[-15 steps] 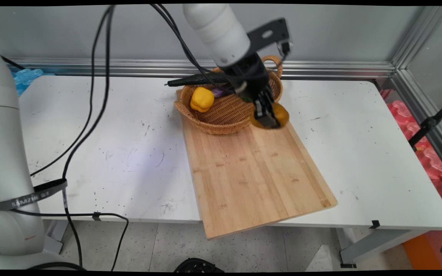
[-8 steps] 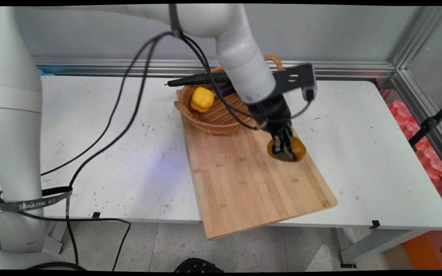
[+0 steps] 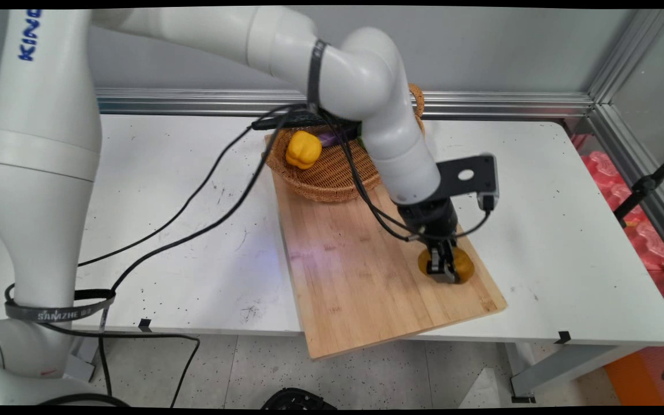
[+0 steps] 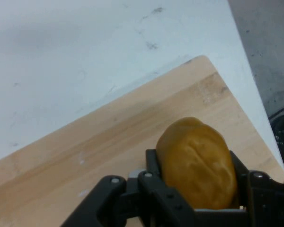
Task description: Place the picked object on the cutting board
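Partly hidden, potato (image 4: 199,163) sits gripped in tool (image 3: 446,271) (over cutting board (image 3: 366,276)).

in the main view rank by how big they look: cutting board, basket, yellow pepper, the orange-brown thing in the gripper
1. Cutting board, largest.
2. Wicker basket, partly hidden by the arm.
3. Yellow pepper and the orange-brown lump held in the gripper look alike; the fingers cover part of the lump, so no ranking.

The white arm (image 3: 286,52) reaches in from the upper left, bends at its elbow and angles down to the right. Its wrist points down at a slant, carrying a black camera bracket (image 3: 470,176) on the right side. The black gripper (image 3: 444,268) hangs low, its 2 fingers (image 4: 154,163) clamped on a load.
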